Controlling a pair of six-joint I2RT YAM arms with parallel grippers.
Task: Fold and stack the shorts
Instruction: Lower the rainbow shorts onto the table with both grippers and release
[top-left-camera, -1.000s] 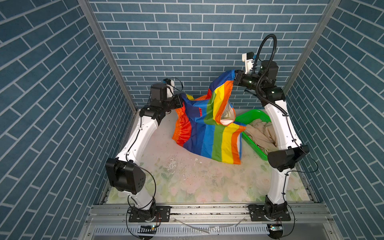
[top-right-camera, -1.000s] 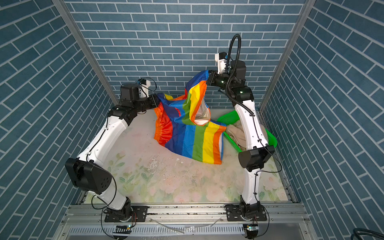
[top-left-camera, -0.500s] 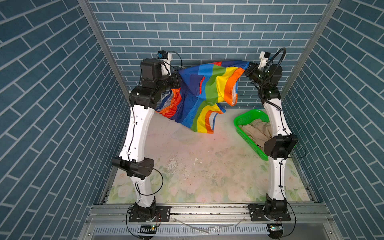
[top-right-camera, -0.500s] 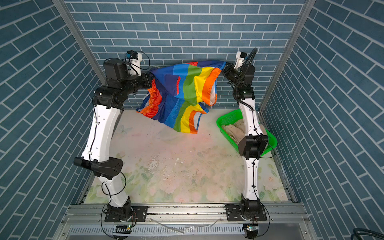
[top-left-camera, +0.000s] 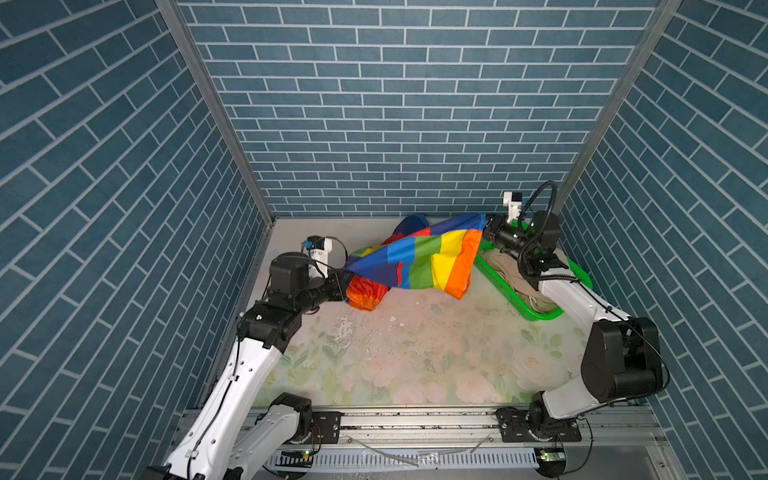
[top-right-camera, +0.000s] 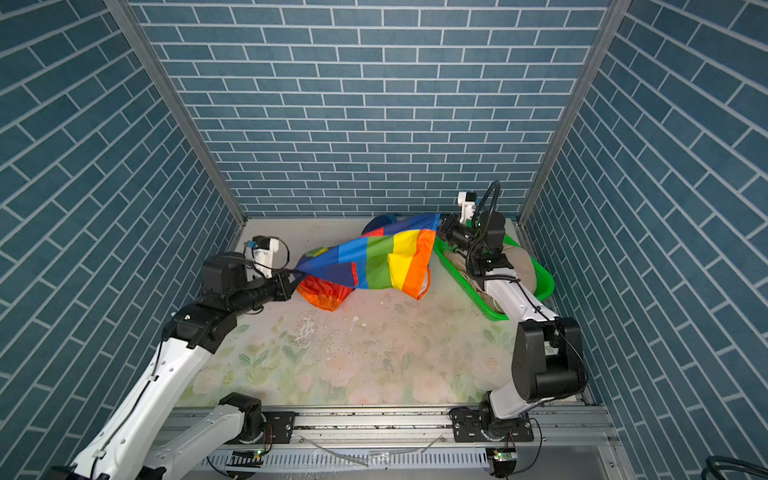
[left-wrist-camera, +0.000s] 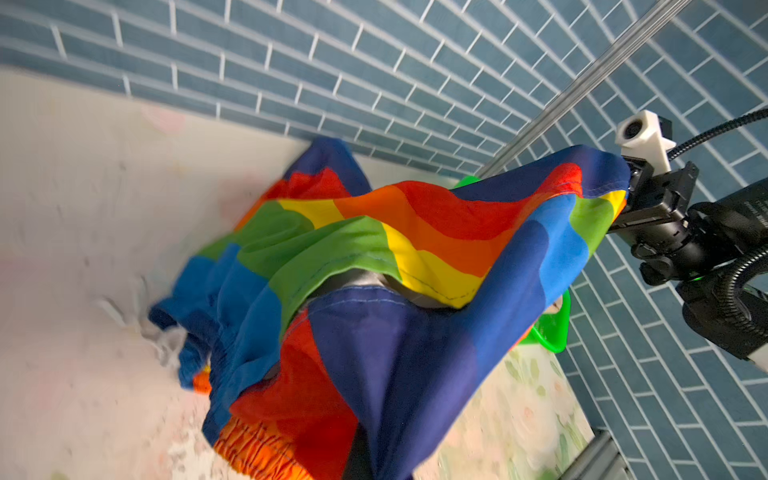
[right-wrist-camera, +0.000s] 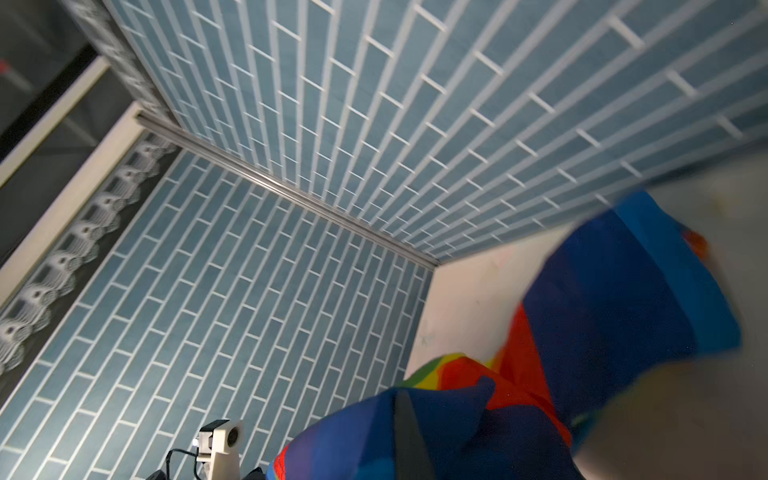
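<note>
1. We see the left gripper (top-left-camera: 345, 272) well above the left rear of the table (top-left-camera: 415, 357). Its jaws are pressed together on a bunched corner of the rainbow shorts (top-left-camera: 419, 259), and the cloth narrows to a point there in both top views.
2. The rainbow shorts (top-right-camera: 374, 257) stretch between the two grippers across the rear middle of the table, lower on the left and higher on the right. An orange gathered part sags below the left end and seems to rest on the table. A dark blue part lies behind, near the back wall.
3. The right gripper (top-left-camera: 487, 227) pinches the upper right corner of the cloth, above the rear end of the basket (top-left-camera: 498, 287). In the left wrist view the hem ends at this gripper (left-wrist-camera: 632, 183). The right wrist view is blurred, with cloth covering its own jaws.
4. The green basket sits at the right rear of the table, under the right arm. The beige shorts (top-left-camera: 505, 266) lie crumpled inside it, partly hidden by that arm.
</note>
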